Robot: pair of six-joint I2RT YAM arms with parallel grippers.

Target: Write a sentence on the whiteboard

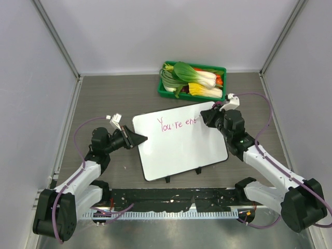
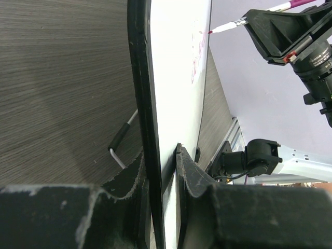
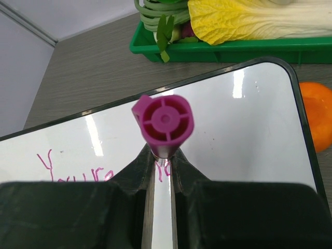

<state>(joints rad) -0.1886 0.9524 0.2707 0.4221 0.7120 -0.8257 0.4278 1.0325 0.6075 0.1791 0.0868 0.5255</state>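
R claw (image 1: pixel 204 117) clamped on magenta marker (image 3: pixel 163 118), tip at the sentence (image 1: pixel 178 123) end, prob touching. Blank whiteboard (image 1: pixel 179 150) runs rightward, along its long axis. L claw (image 1: pixel 141 138) pinches left rim.

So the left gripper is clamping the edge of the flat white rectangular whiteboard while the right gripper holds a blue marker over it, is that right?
Only the colour is wrong: the plastic marker in the right gripper is pink-magenta, not blue, as the right wrist view shows. The rest stands.
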